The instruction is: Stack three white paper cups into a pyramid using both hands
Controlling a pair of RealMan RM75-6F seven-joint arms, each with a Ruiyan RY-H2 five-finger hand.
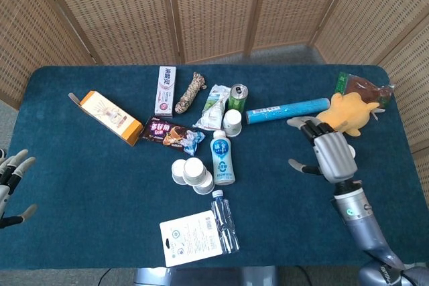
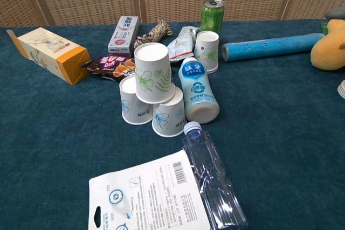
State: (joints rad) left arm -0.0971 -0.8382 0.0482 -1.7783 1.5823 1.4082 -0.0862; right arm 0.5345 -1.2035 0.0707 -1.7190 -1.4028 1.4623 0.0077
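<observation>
Three white paper cups form a pyramid near the middle of the desk [image 2: 302, 149]. All three stand inverted, with the closed base up, the open rim down and the long axis roughly vertical. The left base cup [image 2: 133, 100] and the right base cup [image 2: 169, 113] stand side by side on the desk, touching. The top cup [image 2: 153, 72] rests across both bases, its axis tilted slightly from vertical. In the head view the pyramid [image 1: 192, 173] lies just left of the yogurt bottle [image 1: 222, 158].

The yogurt bottle lies on its side, its wide end just beside the right base cup. A fourth paper cup [image 2: 207, 51] stands inverted behind it, in front of the green can [image 2: 212, 15]. A clear water bottle [image 2: 212, 176] lies in front of the pyramid, beside a white blister card [image 2: 148, 197].

The right hand [image 1: 328, 154] hovers above the right part of the desk, fingers spread, holding nothing, well apart from the pyramid. The left hand [image 1: 12, 185] shows at the left edge, fingers spread, empty.
</observation>
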